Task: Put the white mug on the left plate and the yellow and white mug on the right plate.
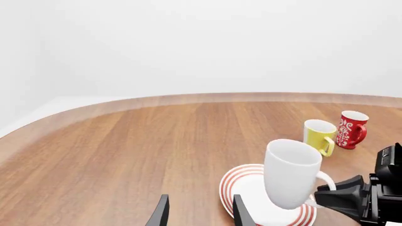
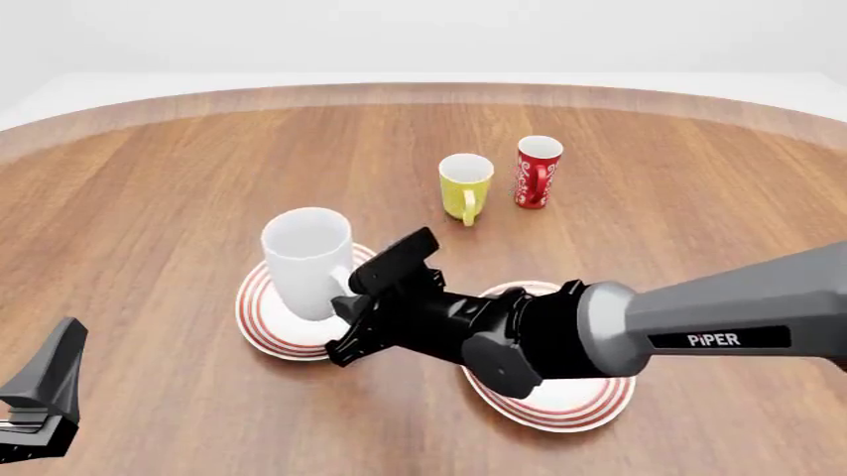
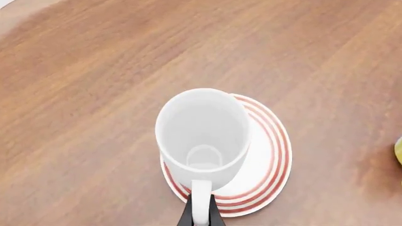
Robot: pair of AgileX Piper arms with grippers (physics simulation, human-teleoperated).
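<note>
The white mug [image 2: 307,260] is over the left plate [image 2: 258,327], slightly tilted, its base at or just above the plate; I cannot tell if they touch. My right gripper [image 2: 349,300] is shut on the mug's handle [image 3: 201,202], seen also in the right wrist view [image 3: 201,217]. The yellow and white mug [image 2: 465,185] stands upright on the table farther back. The right plate [image 2: 569,412] lies bare under my right arm, partly hidden by it. My left gripper [image 1: 199,214] is open with nothing in it, low at the near left [image 2: 40,397], away from the left plate [image 1: 242,181].
A red-and-white patterned cup [image 2: 537,172] stands just right of the yellow and white mug. The wooden table's far edge [image 2: 423,91] runs straight across the back. My right arm [image 2: 688,327] stretches across from the right, above the right plate.
</note>
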